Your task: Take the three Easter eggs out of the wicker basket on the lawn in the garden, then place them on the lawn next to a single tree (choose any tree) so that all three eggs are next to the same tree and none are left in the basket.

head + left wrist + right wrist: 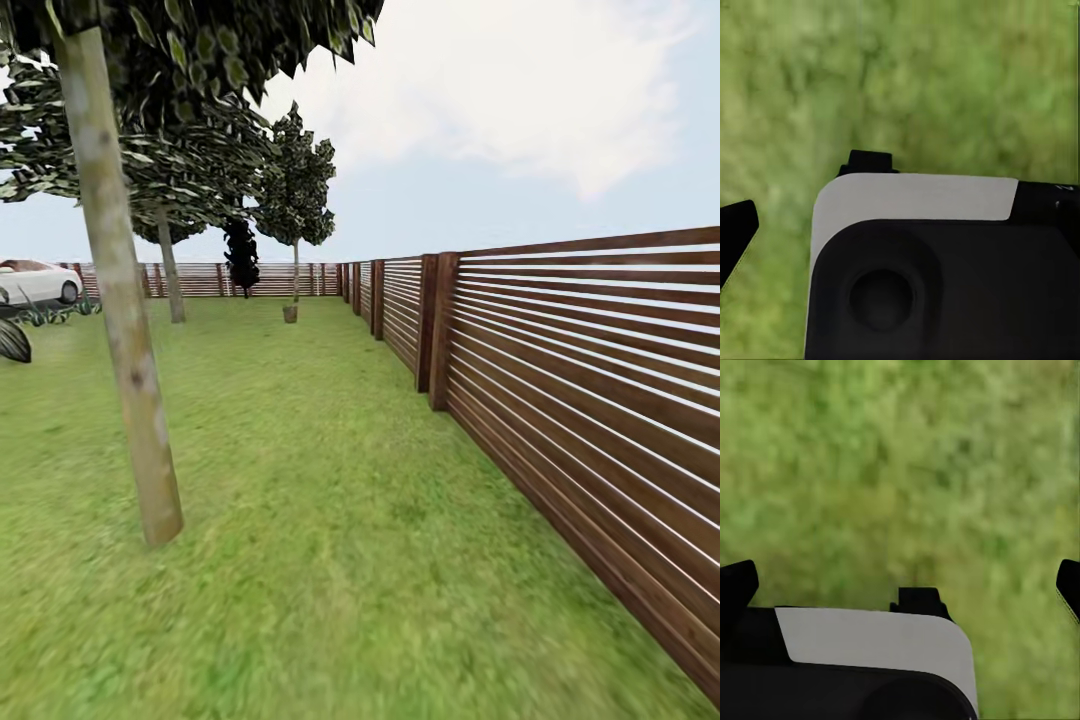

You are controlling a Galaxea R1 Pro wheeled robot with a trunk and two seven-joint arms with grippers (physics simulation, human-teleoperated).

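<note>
The lawn (330,560) stretches ahead of me. A tree with a thick grey-brown trunk (125,330) stands close at the left, leaning a little. The Easter eggs are out of view. A small brown object (290,313) sits far off at the foot of a slim tree; I cannot tell whether it is the wicker basket. My left gripper (900,225) hangs over grass, with one black fingertip (736,225) at the picture's edge. My right gripper (900,585) is open over grass (907,472), its fingertips (736,583) far apart and nothing between them.
A slatted brown wooden fence (580,400) runs along the right side and across the back. More trees (170,270) and a narrow dark tree (241,255) stand far ahead. A white car (38,280) and spiky plants (55,313) are at the far left.
</note>
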